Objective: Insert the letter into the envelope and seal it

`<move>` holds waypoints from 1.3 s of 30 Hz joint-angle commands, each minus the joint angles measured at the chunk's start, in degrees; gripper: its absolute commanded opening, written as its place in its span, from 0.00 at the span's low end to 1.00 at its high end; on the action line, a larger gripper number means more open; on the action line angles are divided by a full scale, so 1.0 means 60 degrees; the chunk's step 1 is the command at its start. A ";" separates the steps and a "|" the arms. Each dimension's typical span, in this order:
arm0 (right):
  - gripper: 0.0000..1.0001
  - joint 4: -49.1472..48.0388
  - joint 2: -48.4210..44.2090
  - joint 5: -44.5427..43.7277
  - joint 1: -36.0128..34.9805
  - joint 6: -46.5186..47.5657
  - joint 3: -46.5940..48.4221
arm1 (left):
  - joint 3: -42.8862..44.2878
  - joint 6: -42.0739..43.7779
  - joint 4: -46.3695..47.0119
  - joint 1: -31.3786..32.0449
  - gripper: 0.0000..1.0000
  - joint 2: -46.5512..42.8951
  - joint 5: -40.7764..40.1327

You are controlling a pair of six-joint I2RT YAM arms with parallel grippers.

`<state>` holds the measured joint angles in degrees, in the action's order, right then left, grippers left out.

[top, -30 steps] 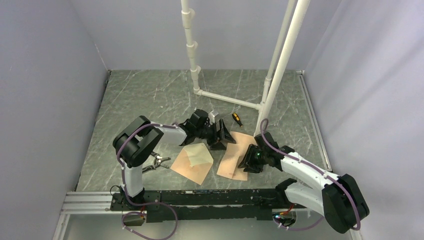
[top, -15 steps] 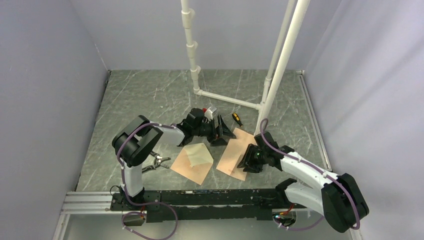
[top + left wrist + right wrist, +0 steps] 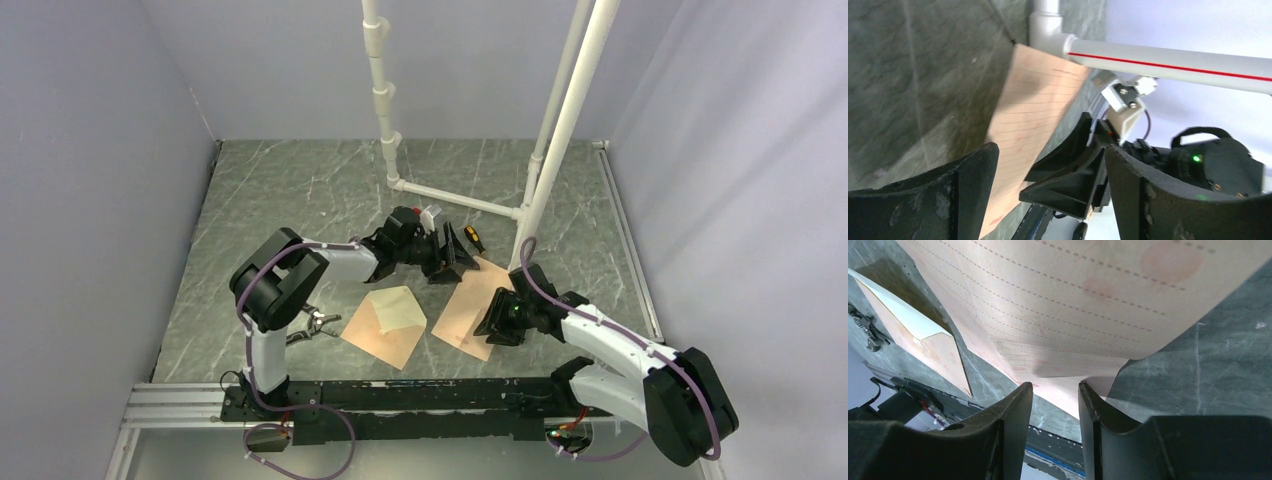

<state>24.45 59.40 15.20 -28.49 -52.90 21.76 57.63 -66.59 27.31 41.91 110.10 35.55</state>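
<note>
We count one letter (image 3: 462, 305), its near edge partly hidden between narrowly parted right fingers (image 3: 1013, 430), and one envelope (image 3: 385, 325) at its nine o'clock; left fingers (image 3: 963, 185) wide, empty.

Worktop (image 3: 300, 190): dark green-grey marble pattern, pale veins. Walls (image 3: 90, 150): plain pale lavender-grey, on three sides. White pipe frame (image 3: 560, 120): upright, toward the rear. Aluminium rail (image 3: 170, 405): along the near edge. Lighting: even, soft.
</note>
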 commanded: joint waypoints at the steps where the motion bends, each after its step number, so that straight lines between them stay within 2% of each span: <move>1: 0.43 0.0041 -0.0090 -0.0366 0.0002 0.0284 -0.0224 | 0.0605 0.1274 -0.2654 0.0250 0.84 -0.0293 -0.1315; 4: 0.44 0.0042 -0.0156 -0.0366 0.0002 0.0263 -0.0289 | 0.0864 0.2103 -0.3922 0.0278 0.86 -0.0780 -0.2392; 7: 0.44 0.0097 -0.0172 -0.0379 0.0006 0.0255 -0.0329 | 0.0941 0.2521 -0.4180 0.0276 0.89 -0.1036 -0.2844; 10: 0.44 0.0079 -0.0171 -0.0369 0.0004 0.0285 -0.0345 | 0.1221 0.2618 -0.4152 0.0267 0.90 -0.0688 -0.2351; 15: 0.44 -0.0041 -0.0170 -0.0214 0.0002 0.0385 -0.0298 | 0.1659 0.2123 -0.3107 0.0366 0.86 0.0486 -0.0135; 21: 0.44 -0.0300 -0.0322 -0.0005 0.0005 0.0394 -0.0329 | 0.1891 0.2096 -0.3421 0.0443 0.84 0.0809 0.0129; 25: 0.44 -0.0309 -0.0423 0.0029 0.0002 0.0398 -0.0373 | 0.1729 0.1706 -0.2819 0.0432 0.73 0.0702 0.0594; 28: 0.44 -0.0317 -0.0662 0.0045 0.0002 0.0380 -0.0347 | 0.1640 0.1509 -0.2493 0.0433 0.59 0.0469 0.0642; 30: 0.44 -0.0331 -0.0979 0.0112 0.0010 0.0385 -0.0279 | 0.1719 0.1780 -0.2820 0.0427 0.41 0.0229 0.0561; 33: 0.45 -0.0296 -0.1598 0.0066 0.0002 0.0369 -0.0041 | 0.1971 0.2080 -0.3154 0.0393 0.07 0.0168 0.0864; 34: 0.45 -0.0220 -0.1757 0.0053 0.0002 0.0373 0.0081 | 0.2038 0.2152 -0.3258 0.0386 0.03 0.0158 0.0951; 39: 0.51 0.0680 -0.2521 -0.0218 0.0003 0.0691 0.1287 | 0.2279 0.3182 -0.4378 0.0296 0.02 -0.0620 0.1004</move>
<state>25.32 47.77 15.49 -28.49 -50.98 22.13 68.29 -53.63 6.00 44.27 113.03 39.46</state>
